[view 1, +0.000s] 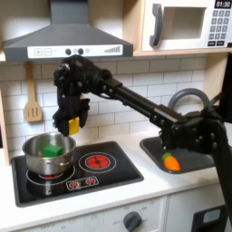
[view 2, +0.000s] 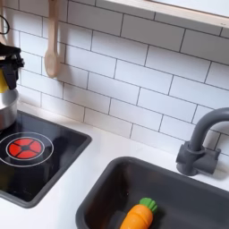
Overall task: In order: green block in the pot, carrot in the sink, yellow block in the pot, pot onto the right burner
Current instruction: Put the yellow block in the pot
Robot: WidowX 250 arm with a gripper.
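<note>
Yellow block (view 1: 72, 123) pinched in the gripper (view 1: 72, 126), jaws closed on it, hanging above the pot (view 1: 50, 156) in the first exterior view. Pot sits on the left burner of the cooktop (view 1: 109, 179); green block (view 1: 52, 148) lies inside it. Right burner (view 1: 96, 162) bare. Carrot (view 1: 169, 161) lies in the sink (view 1: 195, 163) on the first exterior view's right, near the faucet (view 2: 200, 143).

Only one legible marking noted: the microwave (view 1: 188, 24) at the first exterior view's upper right shows "01:30" on its display; its keypad marks are too small to read.
</note>
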